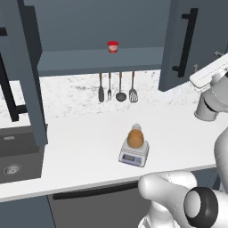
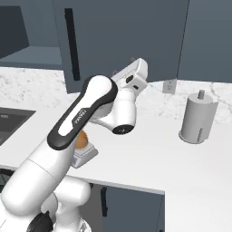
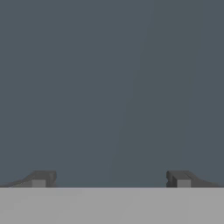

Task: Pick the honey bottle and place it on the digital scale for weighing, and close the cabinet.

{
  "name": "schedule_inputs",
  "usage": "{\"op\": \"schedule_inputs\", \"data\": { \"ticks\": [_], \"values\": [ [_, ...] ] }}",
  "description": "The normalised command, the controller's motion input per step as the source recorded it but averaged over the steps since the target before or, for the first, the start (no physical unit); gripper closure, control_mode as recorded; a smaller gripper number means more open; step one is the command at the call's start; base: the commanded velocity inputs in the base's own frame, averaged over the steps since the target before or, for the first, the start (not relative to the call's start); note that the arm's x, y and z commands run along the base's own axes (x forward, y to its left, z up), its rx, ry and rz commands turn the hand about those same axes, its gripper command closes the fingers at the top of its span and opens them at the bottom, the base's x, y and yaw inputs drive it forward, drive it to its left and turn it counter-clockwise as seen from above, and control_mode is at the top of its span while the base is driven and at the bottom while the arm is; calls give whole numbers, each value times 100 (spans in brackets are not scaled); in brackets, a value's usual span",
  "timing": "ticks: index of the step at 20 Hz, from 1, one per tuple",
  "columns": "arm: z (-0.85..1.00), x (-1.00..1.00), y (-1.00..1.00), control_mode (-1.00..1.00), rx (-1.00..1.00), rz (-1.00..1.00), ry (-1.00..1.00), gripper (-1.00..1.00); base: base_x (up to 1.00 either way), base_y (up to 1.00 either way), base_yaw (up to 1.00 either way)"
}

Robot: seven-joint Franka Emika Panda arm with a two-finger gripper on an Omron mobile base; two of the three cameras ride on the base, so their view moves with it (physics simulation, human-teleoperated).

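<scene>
The honey bottle (image 1: pixel 135 137) stands upright on the digital scale (image 1: pixel 133 154), out on the white counter (image 1: pixel 80 147) in front of the hanging utensils (image 1: pixel 116 87). So the weighing half of the task looks done, and what remains is the cabinet (image 1: pixel 180 40).

Both cabinet doors stand open: the left door (image 1: pixel 20 71) swings out over the counter beside the sink (image 1: pixel 13 160), well to the left of the scale, and the right door (image 1: pixel 182 44), with its black bar handle (image 1: pixel 187 42), hangs open above and to the right of the scale. A small red-lidded jar (image 1: pixel 113 46) sits on the shelf above the scale.

The gripper (image 3: pixel 111 179) has its fingers spread wide with nothing between them, and it faces a flat slate-blue surface close up, most likely the right door's face. From the right base camera the hand sits raised by that door, up and to the right of the scale.

To close it well, I would press the flat of the hand against the door's outer edge, away from the hinge, and sweep it in a steady arc. The arm should stay high so the elbow clears the bottle and the paper towel roll (image 2: pixel 197 118). The left door would need the same afterwards.
</scene>
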Motion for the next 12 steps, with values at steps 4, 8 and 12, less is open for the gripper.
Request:
{"op": "schedule_inputs", "data": {
  "ticks": [4, 8, 12],
  "values": [
    [1, 62, 73, -100, 0, -15, 7, -100, 0, 0, 0],
    [-1, 75, 65, -100, 0, -7, 0, -100, 0, 0, 0],
    [0, 79, 49, -100, 0, -3, 0, -100, 0, 0, 0]
  ]
}}
